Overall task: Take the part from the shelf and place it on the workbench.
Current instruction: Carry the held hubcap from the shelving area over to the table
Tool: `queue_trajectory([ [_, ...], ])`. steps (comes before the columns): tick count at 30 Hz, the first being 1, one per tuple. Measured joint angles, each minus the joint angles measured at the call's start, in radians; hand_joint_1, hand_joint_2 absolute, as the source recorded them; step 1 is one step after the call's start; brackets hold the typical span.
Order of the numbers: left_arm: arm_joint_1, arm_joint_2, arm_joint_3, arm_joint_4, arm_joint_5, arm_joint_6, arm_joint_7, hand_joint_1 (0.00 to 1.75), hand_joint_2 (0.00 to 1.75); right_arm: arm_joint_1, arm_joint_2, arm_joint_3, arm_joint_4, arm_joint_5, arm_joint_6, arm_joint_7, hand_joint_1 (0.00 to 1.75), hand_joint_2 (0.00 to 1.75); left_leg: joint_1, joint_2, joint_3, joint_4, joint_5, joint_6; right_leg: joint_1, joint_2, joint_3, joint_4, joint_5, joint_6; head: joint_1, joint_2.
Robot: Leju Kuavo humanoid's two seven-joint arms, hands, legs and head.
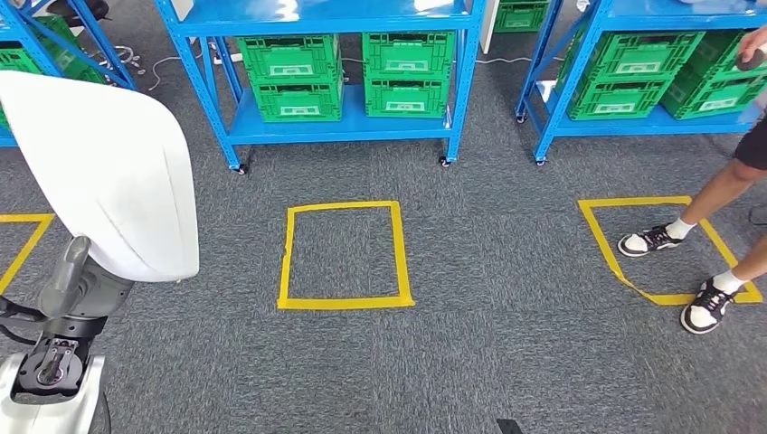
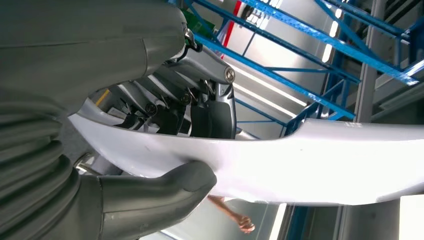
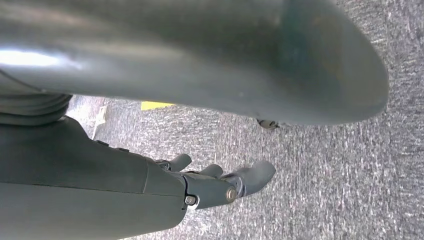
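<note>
The part is a large white curved shell, held up at the left of the head view above my left arm. In the left wrist view my left hand grips the part: the thick thumb presses one face and the dark fingers press the other. My right hand hangs over the grey carpet with its fingers stretched out and nothing in them.
Blue shelves with green crates stand ahead on the carpet. A yellow tape square lies in front of me, another at the right. A person stands at that right square, one hand holding a small dark thing.
</note>
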Motion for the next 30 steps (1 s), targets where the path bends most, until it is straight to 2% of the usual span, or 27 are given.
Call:
queue_trajectory([
  [1, 0.003, 0.003, 0.0, 0.001, 0.0, 0.0, -0.005, 1.75, 1.75, 0.0, 0.001, -0.001, 0.0, 0.003, 0.001, 0.001, 0.0, 0.0, 0.001, -0.006, -0.004, -0.002, 0.004, -0.007, -0.002, -0.011, 0.0, -0.003, 0.005, -0.007, 0.0, 0.0],
  [2, 0.007, 0.007, 0.0, 0.0, 0.0, 0.0, -0.009, 1.75, 1.75, -0.001, 0.001, -0.001, 0.0, 0.012, 0.001, 0.005, 0.0, 0.0, 0.0, -0.003, -0.009, 0.002, 0.001, -0.013, -0.003, -0.022, 0.0, -0.007, 0.011, -0.014, 0.0, 0.0],
  [3, 0.011, 0.012, 0.0, -0.003, 0.0, 0.001, -0.012, 1.75, 1.75, -0.001, 0.001, 0.0, 0.0, 0.026, 0.001, 0.011, 0.0, 0.0, -0.001, 0.01, -0.02, 0.021, -0.014, -0.018, -0.006, -0.033, -0.001, -0.013, 0.017, -0.021, -0.002, 0.0],
  [4, 0.015, 0.015, 0.001, -0.008, -0.001, 0.001, -0.015, 1.75, 1.75, -0.001, 0.001, 0.003, 0.0, 0.04, 0.001, 0.018, 0.0, 0.0, -0.001, 0.028, -0.038, 0.059, -0.041, -0.023, -0.007, -0.045, -0.003, -0.017, 0.022, -0.027, -0.003, 0.0],
  [6, 0.027, 0.017, 0.002, -0.022, -0.005, 0.002, -0.017, 1.75, 1.75, 0.002, 0.0, 0.009, 0.0, 0.06, 0.001, 0.03, 0.0, 0.0, 0.002, 0.063, -0.089, 0.185, -0.116, -0.033, -0.005, -0.069, -0.01, -0.018, 0.027, -0.031, -0.006, 0.0],
  [7, 0.036, 0.017, 0.002, -0.029, -0.008, 0.002, -0.016, 1.75, 1.75, 0.003, -0.001, 0.011, 0.0, 0.06, 0.001, 0.029, 0.0, 0.0, 0.004, 0.07, -0.109, 0.24, -0.14, -0.037, -0.004, -0.081, -0.014, -0.017, 0.029, -0.032, -0.006, 0.0],
  [8, 0.046, 0.017, 0.004, -0.038, -0.013, 0.002, -0.014, 1.75, 1.75, 0.003, -0.001, 0.012, 0.0, 0.057, 0.001, 0.024, 0.0, 0.0, 0.005, 0.075, -0.112, 0.263, -0.145, -0.039, -0.004, -0.094, -0.018, -0.016, 0.03, -0.031, -0.006, 0.0],
  [9, 0.055, 0.017, 0.005, -0.047, -0.018, 0.001, -0.011, 1.75, 1.75, 0.003, -0.001, 0.011, 0.0, 0.052, 0.001, 0.016, 0.0, 0.0, 0.006, 0.08, -0.095, 0.246, -0.132, -0.04, -0.004, -0.107, -0.021, -0.014, 0.031, -0.031, -0.006, 0.0],
  [10, 0.06, 0.017, 0.005, -0.056, -0.024, 0.0, -0.008, 1.75, 1.75, 0.002, -0.002, 0.011, 0.0, 0.048, 0.001, 0.006, 0.0, 0.0, 0.007, 0.089, -0.058, 0.19, -0.105, -0.039, -0.004, -0.119, -0.023, -0.012, 0.032, -0.029, -0.006, 0.0],
  [12, 0.063, 0.017, 0.006, -0.076, -0.041, -0.005, -0.005, 1.75, 1.75, 0.001, -0.003, 0.012, 0.0, 0.056, 0.001, -0.012, 0.0, 0.0, 0.004, 0.137, 0.025, 0.052, -0.059, -0.031, 0.0, -0.143, -0.023, -0.005, 0.03, -0.024, -0.005, 0.0],
  [13, 0.064, 0.016, 0.006, -0.084, -0.05, -0.008, -0.007, 1.75, 1.75, 0.001, -0.005, 0.013, 0.0, 0.065, 0.001, -0.02, 0.0, 0.0, 0.001, 0.154, 0.049, 0.007, -0.048, -0.024, 0.001, -0.154, -0.022, -0.003, 0.029, -0.019, -0.005, 0.0],
  [14, 0.067, 0.015, 0.007, -0.092, -0.058, -0.011, -0.01, 1.75, 1.75, 0.0, -0.007, 0.016, 0.0, 0.076, 0.001, -0.025, 0.0, 0.0, -0.002, 0.163, 0.056, -0.012, -0.045, -0.016, 0.003, -0.164, -0.021, -0.002, 0.029, -0.014, -0.004, 0.0],
  [16, 0.08, 0.014, 0.012, -0.106, -0.069, -0.016, -0.017, 1.75, 1.75, 0.0, -0.012, 0.025, 0.0, 0.095, 0.001, -0.03, 0.0, 0.0, -0.004, 0.14, 0.05, -0.014, -0.038, -0.002, 0.002, -0.183, -0.016, -0.004, 0.031, -0.001, -0.003, 0.0],
  [17, 0.089, 0.013, 0.016, -0.115, -0.072, -0.018, -0.02, 1.75, 1.75, 0.0, -0.016, 0.03, 0.0, 0.104, 0.001, -0.031, 0.0, 0.0, -0.001, 0.128, 0.049, -0.017, -0.032, 0.005, 0.0, -0.172, -0.017, 0.0, 0.027, 0.007, -0.003, 0.0],
  [18, 0.096, 0.011, 0.02, -0.123, -0.074, -0.018, -0.023, 1.75, 1.75, 0.0, -0.02, 0.035, 0.0, 0.11, 0.001, -0.032, 0.0, 0.0, 0.001, 0.117, 0.048, -0.019, -0.025, 0.011, -0.002, -0.148, -0.021, 0.013, 0.014, 0.013, -0.003, 0.0],
  [20, 0.109, 0.003, 0.027, -0.139, -0.075, -0.02, -0.026, 1.75, 1.75, 0.003, -0.026, 0.044, 0.0, 0.118, 0.002, -0.033, 0.0, 0.0, 0.006, 0.093, 0.041, -0.022, -0.014, 0.02, -0.005, -0.079, -0.059, 0.106, -0.049, 0.022, -0.002, 0.0],
  [22, 0.128, -0.008, 0.031, -0.153, -0.079, -0.02, -0.028, 1.75, 1.75, 0.008, -0.03, 0.05, 0.0, 0.124, 0.002, -0.03, 0.0, 0.0, 0.005, 0.064, 0.03, -0.018, -0.008, 0.025, -0.004, -0.052, -0.113, 0.236, -0.113, 0.022, -0.001, 0.0],
  [23, 0.144, -0.013, 0.032, -0.162, -0.086, -0.02, -0.029, 1.75, 1.75, 0.01, -0.033, 0.053, 0.0, 0.129, 0.002, -0.024, 0.0, 0.0, 0.004, 0.049, 0.025, -0.015, -0.006, 0.025, -0.004, -0.049, -0.125, 0.269, -0.12, 0.02, -0.001, 0.0],
  [24, 0.162, -0.019, 0.033, -0.174, -0.095, -0.02, -0.03, 1.75, 1.75, 0.012, -0.037, 0.057, 0.0, 0.134, 0.002, -0.017, 0.0, 0.0, 0.004, 0.034, 0.022, -0.011, -0.006, 0.024, -0.004, -0.047, -0.121, 0.267, -0.108, 0.018, -0.001, 0.0],
  [25, 0.182, -0.025, 0.035, -0.188, -0.105, -0.02, -0.033, 1.75, 1.75, 0.012, -0.041, 0.061, 0.0, 0.141, 0.002, -0.011, 0.0, 0.0, 0.004, 0.02, 0.019, -0.006, -0.006, 0.023, -0.004, -0.042, -0.098, 0.223, -0.08, 0.016, -0.001, 0.0],
  [27, 0.217, -0.037, 0.043, -0.221, -0.119, -0.022, -0.044, 1.75, 1.75, 0.013, -0.049, 0.07, 0.0, 0.155, 0.002, -0.004, 0.0, 0.0, 0.004, -0.007, 0.012, 0.004, -0.008, 0.018, -0.008, -0.002, -0.03, 0.089, -0.027, 0.011, -0.001, 0.0],
  [28, 0.232, -0.042, 0.048, -0.237, -0.124, -0.023, -0.051, 1.75, 1.75, 0.013, -0.052, 0.074, 0.0, 0.162, 0.002, -0.005, 0.0, 0.0, 0.005, -0.02, 0.007, 0.008, -0.008, 0.012, -0.009, 0.017, -0.007, 0.04, -0.014, 0.009, -0.001, 0.0],
  [29, 0.246, -0.046, 0.054, -0.255, -0.128, -0.024, -0.056, 1.75, 1.75, 0.013, -0.055, 0.078, 0.0, 0.168, 0.002, -0.008, 0.0, 0.0, 0.005, -0.031, 0.002, 0.01, -0.006, 0.005, -0.009, 0.031, 0.004, 0.015, -0.011, 0.007, -0.001, 0.0],
  [30, 0.261, -0.049, 0.061, -0.274, -0.134, -0.024, -0.062, 1.75, 1.75, 0.013, -0.058, 0.083, 0.0, 0.174, 0.002, -0.012, 0.0, 0.0, 0.006, -0.042, -0.003, 0.009, -0.003, -0.002, -0.007, 0.031, 0.004, 0.013, -0.013, 0.005, -0.001, 0.0],
])
